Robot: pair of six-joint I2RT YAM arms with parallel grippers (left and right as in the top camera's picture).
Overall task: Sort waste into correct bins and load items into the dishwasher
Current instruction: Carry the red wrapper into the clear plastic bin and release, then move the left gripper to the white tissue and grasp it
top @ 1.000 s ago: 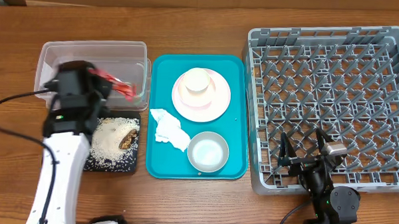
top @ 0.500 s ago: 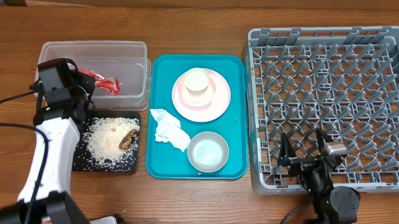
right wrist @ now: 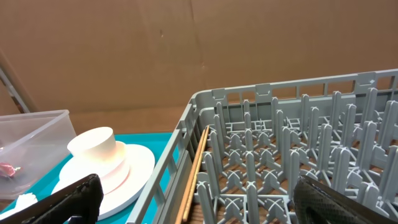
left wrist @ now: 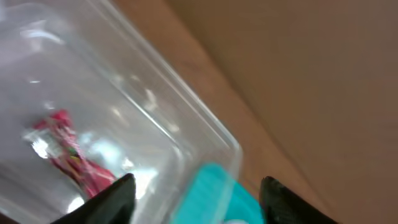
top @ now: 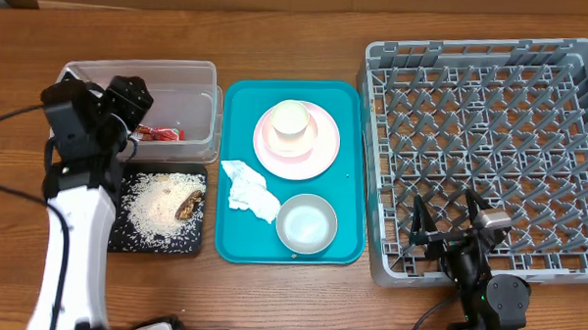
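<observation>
The red snack wrapper lies loose inside the clear tub. My left gripper hovers open over the tub's left part, just above and left of the wrapper, with nothing between its fingers. Rice-like scraps with a brown chunk sit in the black tray. The crumpled napkin, the pink plate with a small white cup on it, and the whitish bowl rest on the teal tray. My right gripper stands open above the grey rack's near-left corner.
The teal serving tray lies between the two bins and the rack. The rack's upright pegs fill the right side of the table. A black cable trails off the left arm towards the table's left edge.
My left gripper has opened and let go of the red wrapper, which now lies in the clear tub. The left arm has shifted towards the table's far side. The right arm has not moved.
</observation>
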